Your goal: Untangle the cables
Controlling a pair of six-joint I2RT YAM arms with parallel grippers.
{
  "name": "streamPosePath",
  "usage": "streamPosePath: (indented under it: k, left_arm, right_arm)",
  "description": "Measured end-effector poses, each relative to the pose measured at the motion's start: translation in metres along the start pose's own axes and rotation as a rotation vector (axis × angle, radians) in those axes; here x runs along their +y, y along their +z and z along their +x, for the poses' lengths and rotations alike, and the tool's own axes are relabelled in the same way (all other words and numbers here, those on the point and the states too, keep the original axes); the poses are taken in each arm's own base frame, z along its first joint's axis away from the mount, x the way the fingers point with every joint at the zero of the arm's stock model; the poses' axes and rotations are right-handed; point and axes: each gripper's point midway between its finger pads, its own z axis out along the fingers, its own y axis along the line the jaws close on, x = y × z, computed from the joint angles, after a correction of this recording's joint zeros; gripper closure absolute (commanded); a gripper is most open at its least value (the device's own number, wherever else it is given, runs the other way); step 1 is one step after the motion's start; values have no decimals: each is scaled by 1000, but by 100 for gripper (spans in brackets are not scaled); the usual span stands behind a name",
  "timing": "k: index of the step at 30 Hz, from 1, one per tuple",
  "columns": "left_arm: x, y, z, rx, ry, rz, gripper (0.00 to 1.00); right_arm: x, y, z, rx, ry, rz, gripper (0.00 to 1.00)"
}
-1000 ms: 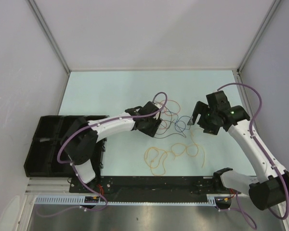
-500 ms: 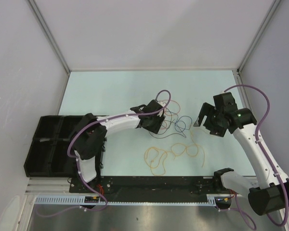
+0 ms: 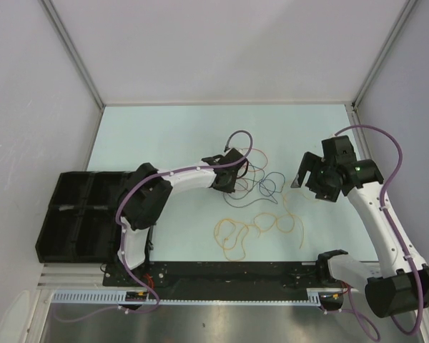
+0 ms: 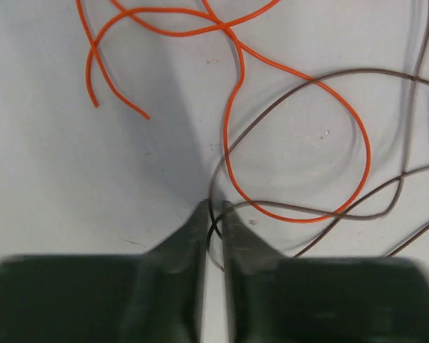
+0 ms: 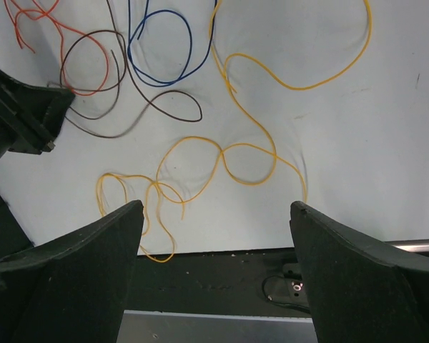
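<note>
L gripper [image 4: 213, 214] clenched on brown cable [image 4: 372, 70] | R gripper [image 5: 214, 207] released, hovering above | I see cables [image 3: 261, 196] loose mid-table [image 3: 164, 128], yellow cable [image 5: 300, 88] nearest near edge

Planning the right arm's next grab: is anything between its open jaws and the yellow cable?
Nothing visible does. The yellow cable lies uncovered below the right gripper, whose jaws stand open; the left gripper is off to the side, shut on the brown cable.
</note>
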Motion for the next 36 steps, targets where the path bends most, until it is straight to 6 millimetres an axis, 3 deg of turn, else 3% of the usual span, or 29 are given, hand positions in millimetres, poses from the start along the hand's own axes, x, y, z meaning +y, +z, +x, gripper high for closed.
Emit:
streamPosePath:
  k: [8,12,14,17,22,27,31,36]
  left_arm:
    - [10,-1,1,3,-31,-48,100]
    - [30,-12,7,57,-27,-109,100]
    - [37,-26,-3,57,-33,-130,100]
    - [42,-66,-38,-17,-56,-130,100]
    - [52,-165,-106,-245,-121,-93,100]
    - [74,-263,-146,-438,-187,-77,100]
    - [96,-317,-158,-537,-233,-102,100]
    - [124,-330,-139,-513,-243,-186,100]
  right_arm:
    - [1,13,1,50,-7,4,12]
    - [9,22,-1,72,-2,-24,13]
    - [17,26,-3,77,3,-53,13]
    - [33,32,-6,86,7,-109,14]
    - [66,46,-4,119,-9,-212,14]
    - [108,54,-1,131,-37,-339,14]
    - [136,55,-1,127,-52,-430,14]
    - [152,60,-2,130,-55,-480,14]
